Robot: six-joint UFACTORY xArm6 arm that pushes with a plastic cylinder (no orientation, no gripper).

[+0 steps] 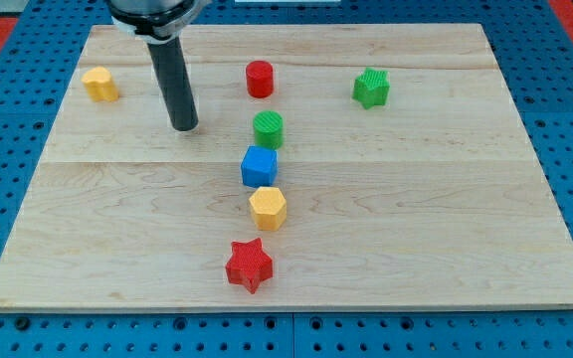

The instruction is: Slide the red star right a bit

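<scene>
The red star [249,265] lies near the view's bottom edge of the wooden surface [446,199], just below a yellow hexagonal block [268,208]. Above that sit a blue cube [259,166], touching a green cylinder [268,129], then a red cylinder [259,79]. A green star [371,88] is at the upper right, a yellow block [99,85] at the upper left. My tip [184,127] rests left of the green cylinder, well apart from the red star. There is no gripper, only the rod. No writing shows on anything.
</scene>
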